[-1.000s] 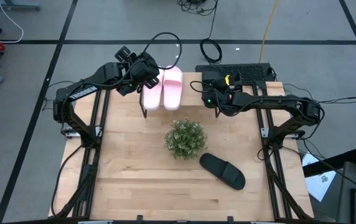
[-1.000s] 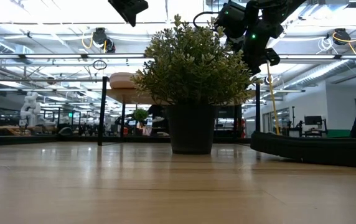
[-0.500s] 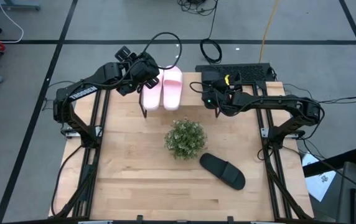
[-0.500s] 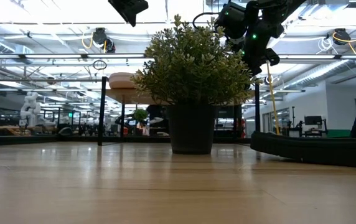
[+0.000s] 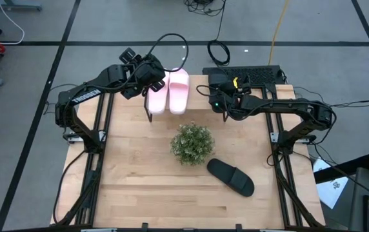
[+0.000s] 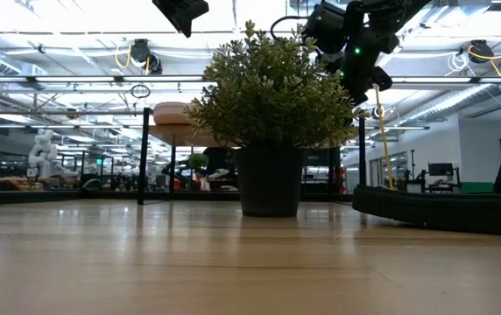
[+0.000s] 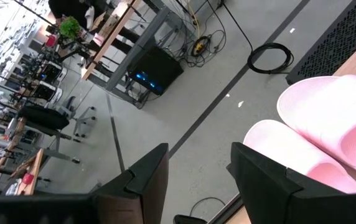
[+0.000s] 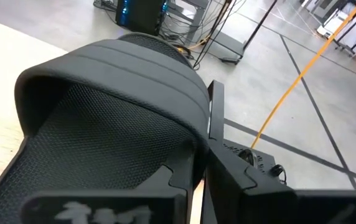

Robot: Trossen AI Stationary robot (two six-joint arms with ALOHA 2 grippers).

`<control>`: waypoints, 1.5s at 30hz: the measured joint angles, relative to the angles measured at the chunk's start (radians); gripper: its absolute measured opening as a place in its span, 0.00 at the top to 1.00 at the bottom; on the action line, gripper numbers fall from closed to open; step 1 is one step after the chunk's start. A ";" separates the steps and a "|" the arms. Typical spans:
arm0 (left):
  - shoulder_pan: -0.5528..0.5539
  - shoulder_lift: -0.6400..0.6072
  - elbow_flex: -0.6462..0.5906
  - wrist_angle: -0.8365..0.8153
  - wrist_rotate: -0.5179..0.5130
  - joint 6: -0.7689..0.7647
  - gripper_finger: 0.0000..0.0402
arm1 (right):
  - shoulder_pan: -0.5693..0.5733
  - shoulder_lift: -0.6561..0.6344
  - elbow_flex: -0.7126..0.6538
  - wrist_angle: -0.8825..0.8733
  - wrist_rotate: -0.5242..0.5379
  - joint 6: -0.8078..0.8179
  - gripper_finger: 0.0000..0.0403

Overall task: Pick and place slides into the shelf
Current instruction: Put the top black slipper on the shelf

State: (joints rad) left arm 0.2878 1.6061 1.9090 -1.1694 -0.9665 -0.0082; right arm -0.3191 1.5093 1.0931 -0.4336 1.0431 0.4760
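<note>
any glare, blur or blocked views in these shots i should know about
Low view: bright ceiling lights glare behind the plant, which stands dark and hides most of the shelf. Right wrist view: a black slide fills about the left half of the picture, soft at close range. Left wrist view: the pink slides look sharp, the left gripper's fingers dark. High view: even light, faint shadows.

Two pale pink slides (image 5: 172, 91) sit side by side; two black slides (image 5: 231, 176) show, one on the table (image 5: 139, 180). One green plant (image 5: 192, 143).
</note>
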 joint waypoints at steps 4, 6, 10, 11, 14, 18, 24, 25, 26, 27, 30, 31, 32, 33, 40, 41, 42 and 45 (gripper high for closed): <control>0.000 0.000 0.000 0.000 0.000 0.004 0.55 | 0.000 0.000 0.000 0.012 0.000 -0.024 0.92; 0.000 0.000 0.000 0.000 0.000 0.006 0.55 | 0.000 0.000 0.000 0.012 0.000 -0.025 0.92; 0.000 0.000 0.000 0.000 0.000 0.006 0.55 | 0.000 0.000 0.000 0.013 -0.003 -0.041 0.92; 0.000 0.000 0.000 0.000 0.000 0.006 0.55 | 0.000 0.000 0.000 0.013 -0.008 -0.044 0.92; 0.000 0.000 0.000 0.000 0.000 0.005 0.55 | 0.000 -0.001 0.000 0.013 -0.023 -0.046 0.91; 0.000 0.000 0.000 0.000 0.000 0.011 0.55 | 0.000 -0.012 0.000 0.004 -0.031 -0.054 0.91; 0.000 0.000 0.000 0.004 0.000 0.013 0.55 | 0.000 -0.047 0.000 -0.020 -0.064 -0.047 0.88; 0.000 0.000 0.000 0.005 0.000 0.013 0.55 | 0.000 -0.053 0.001 -0.019 -0.073 -0.047 0.86; 0.000 0.000 0.000 0.006 0.000 0.013 0.55 | 0.000 -0.059 0.001 -0.028 -0.080 -0.045 0.84; 0.000 0.000 0.000 0.012 0.001 0.015 0.55 | 0.000 -0.061 0.000 -0.034 -0.082 -0.047 0.81; -0.001 0.000 0.000 0.021 0.006 0.027 0.55 | 0.000 -0.063 0.000 -0.037 -0.082 -0.045 0.75; -0.002 0.000 0.000 0.023 0.008 0.028 0.55 | 0.000 -0.063 0.000 -0.044 -0.082 -0.046 0.73; -0.002 0.000 0.000 0.023 0.010 0.028 0.55 | 0.000 -0.063 0.000 -0.048 -0.083 -0.046 0.71; -0.002 0.000 0.000 0.023 0.014 0.029 0.55 | 0.000 -0.063 0.000 -0.051 -0.084 -0.044 0.70; -0.002 0.000 0.000 0.023 0.024 0.028 0.55 | 0.000 -0.063 0.000 -0.057 -0.083 -0.044 0.66; -0.002 0.000 0.000 0.023 0.024 0.028 0.55 | 0.000 -0.063 0.000 -0.057 -0.082 -0.044 0.66; -0.002 0.000 0.000 0.023 0.024 0.027 0.55 | 0.000 -0.063 0.000 -0.057 -0.082 -0.044 0.66; -0.002 0.000 0.000 0.023 0.024 0.026 0.55 | 0.000 -0.063 0.000 -0.057 -0.079 -0.044 0.67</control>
State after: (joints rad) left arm 0.2863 1.6062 1.9087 -1.1465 -0.9428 0.0174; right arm -0.3191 1.4467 1.0927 -0.4906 0.9640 0.4317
